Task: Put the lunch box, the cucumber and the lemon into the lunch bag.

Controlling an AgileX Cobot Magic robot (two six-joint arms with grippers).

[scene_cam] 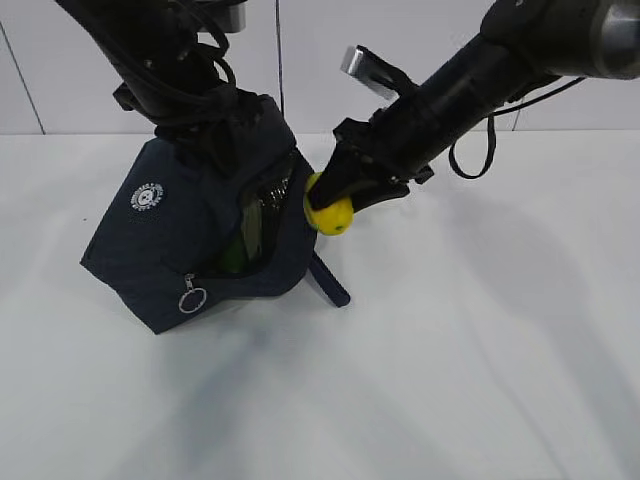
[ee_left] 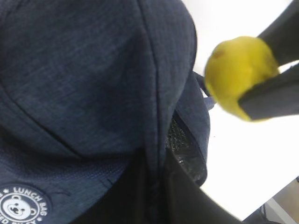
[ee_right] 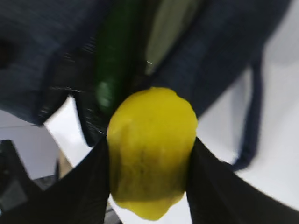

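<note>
The navy lunch bag (scene_cam: 190,235) rests tilted on the table with its mouth open toward the right. My left gripper (scene_cam: 228,128) is shut on the bag's upper rim; in the left wrist view (ee_left: 159,179) the fabric edge is pinched between its dark fingers. My right gripper (scene_cam: 335,200) is shut on the yellow lemon (scene_cam: 329,213) just outside the bag's mouth. The right wrist view shows the lemon (ee_right: 152,149) between the fingers, with the dark green cucumber (ee_right: 114,60) and the lunch box's pale green lid (ee_right: 173,32) inside the bag (ee_right: 229,51). The lemon also shows in the left wrist view (ee_left: 236,70).
The bag's zipper ring pull (scene_cam: 192,299) hangs at its lower front and a white round logo (scene_cam: 148,196) is on its side. A loop handle (scene_cam: 330,280) lies on the white table (scene_cam: 450,380) under the lemon. A white wall stands behind.
</note>
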